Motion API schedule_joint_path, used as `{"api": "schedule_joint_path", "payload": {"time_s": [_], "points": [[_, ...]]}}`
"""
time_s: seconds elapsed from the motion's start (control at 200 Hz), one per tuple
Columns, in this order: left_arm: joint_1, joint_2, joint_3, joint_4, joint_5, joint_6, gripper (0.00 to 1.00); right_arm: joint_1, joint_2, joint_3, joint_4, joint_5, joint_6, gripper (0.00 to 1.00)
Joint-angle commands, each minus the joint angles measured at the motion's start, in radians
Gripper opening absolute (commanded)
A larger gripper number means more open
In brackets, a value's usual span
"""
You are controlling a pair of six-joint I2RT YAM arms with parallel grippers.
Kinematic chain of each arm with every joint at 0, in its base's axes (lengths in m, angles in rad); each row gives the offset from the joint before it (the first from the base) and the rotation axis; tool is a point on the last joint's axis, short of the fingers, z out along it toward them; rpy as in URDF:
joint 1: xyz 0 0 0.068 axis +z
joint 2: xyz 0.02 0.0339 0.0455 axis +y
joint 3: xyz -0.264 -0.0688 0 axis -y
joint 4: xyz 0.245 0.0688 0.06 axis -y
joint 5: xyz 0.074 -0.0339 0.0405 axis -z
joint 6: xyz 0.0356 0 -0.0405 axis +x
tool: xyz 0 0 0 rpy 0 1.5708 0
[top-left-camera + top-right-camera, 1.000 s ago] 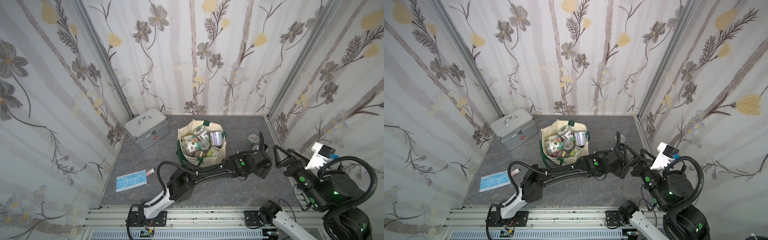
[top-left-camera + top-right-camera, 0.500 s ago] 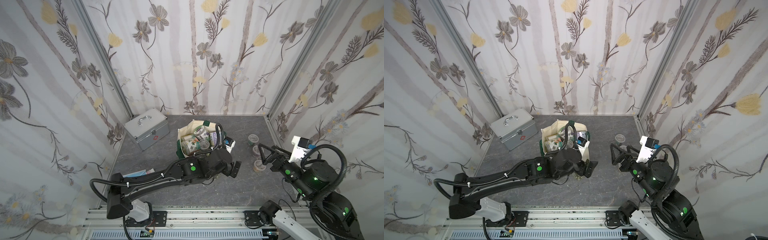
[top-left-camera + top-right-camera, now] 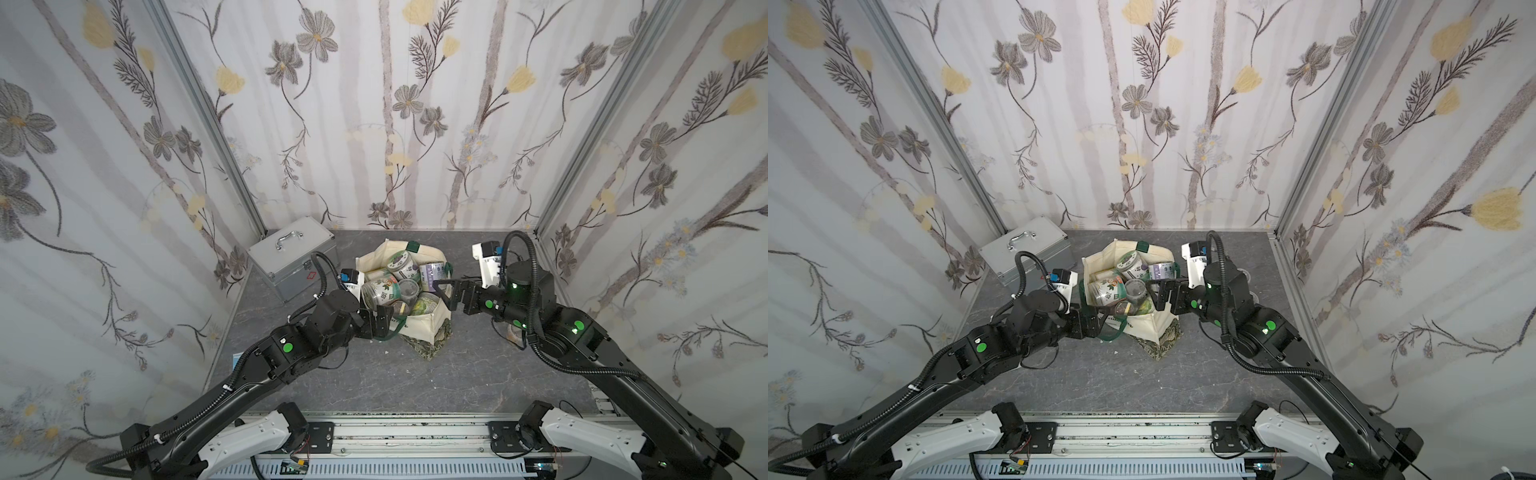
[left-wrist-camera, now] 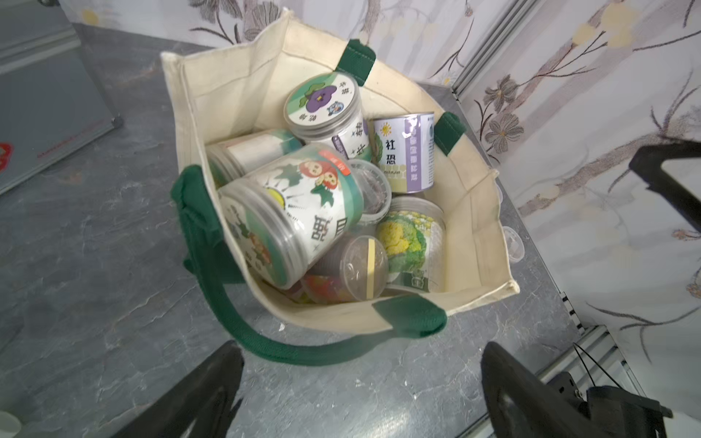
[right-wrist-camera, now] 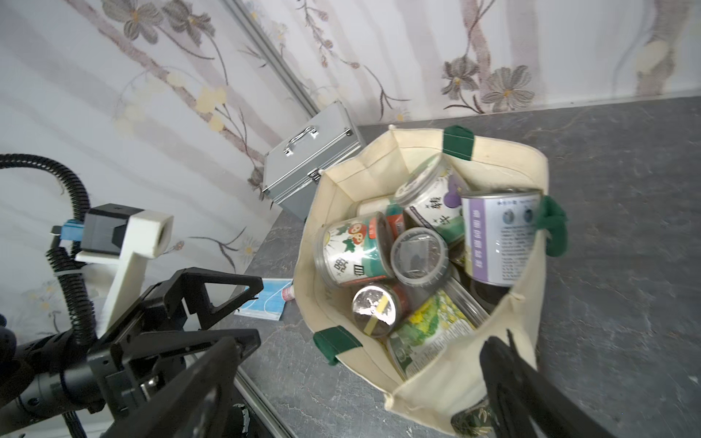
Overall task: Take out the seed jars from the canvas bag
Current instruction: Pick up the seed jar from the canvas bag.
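Your bag [image 3: 430, 326] stands open mid-desk [image 3: 374, 386], jars [image 3: 380, 293] heaped inside, your left tool [image 3: 385, 324] spread and empty by its green handle [image 4: 303, 354], your right tool [image 3: 442, 293] spread, empty, at the opposite rim, case [image 3: 291, 259] nearby.

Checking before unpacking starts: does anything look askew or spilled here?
The seed jars lie jumbled in the canvas bag, several tipped on their sides; one green handle droops outside the bag. No spill shows.
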Motion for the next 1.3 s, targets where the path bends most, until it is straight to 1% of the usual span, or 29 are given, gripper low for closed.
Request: {"api": "schedule_joint_path", "payload": {"time_s": [0.0, 0.065, 0.125, 0.185, 0.235, 0.325, 0.445, 0.54, 0.664, 0.884, 1.019, 1.169, 1.204, 1.299], "points": [[0.08, -0.053, -0.043, -0.056, 0.061, -0.054, 1.0, 0.062, 0.118, 0.102, -0.037, 0.087, -0.178, 1.0], [0.153, -0.068, -0.079, -0.043, 0.143, -0.08, 1.0, 0.091, 0.204, 0.173, -0.073, 0.145, -0.276, 0.99], [0.223, -0.063, -0.113, -0.012, 0.248, -0.109, 1.0, 0.105, 0.274, 0.227, -0.095, 0.186, -0.359, 0.98], [0.282, -0.049, -0.151, 0.038, 0.357, -0.143, 0.99, 0.113, 0.332, 0.277, -0.108, 0.193, -0.439, 0.98], [0.323, -0.04, -0.18, 0.084, 0.433, -0.175, 0.96, 0.116, 0.37, 0.317, -0.119, 0.169, -0.519, 0.9], [0.363, -0.028, -0.213, 0.151, 0.505, -0.21, 0.9, 0.126, 0.445, 0.375, -0.134, 0.172, -0.631, 0.89], [0.389, -0.023, -0.217, 0.153, 0.515, -0.213, 0.8, 0.131, 0.503, 0.425, -0.144, 0.184, -0.719, 0.89], [0.408, -0.02, -0.219, 0.158, 0.524, -0.212, 0.75, 0.131, 0.56, 0.464, -0.177, 0.189, -0.779, 0.88], [0.427, -0.005, -0.214, 0.163, 0.546, -0.207, 0.69, 0.134, 0.633, 0.525, -0.227, 0.249, -0.839, 0.86], [0.45, 0.01, -0.206, 0.172, 0.555, -0.207, 0.68, 0.141, 0.697, 0.569, -0.254, 0.253, -0.949, 0.86], [0.456, 0.033, -0.188, 0.182, 0.559, -0.206, 0.7, 0.154, 0.726, 0.569, -0.25, 0.245, -1.021, 0.87], [0.461, 0.047, -0.174, 0.178, 0.562, -0.198, 0.7, 0.173, 0.77, 0.564, -0.233, 0.305, -1.104, 0.94], [0.462, 0.044, -0.172, 0.172, 0.559, -0.196, 0.7, 0.175, 0.779, 0.567, -0.233, 0.313, -1.12, 1.0], [0.467, 0.031, -0.171, 0.149, 0.549, -0.19, 0.7, 0.18, 0.801, 0.571, -0.219, 0.32, -1.164, 1.0]]}}
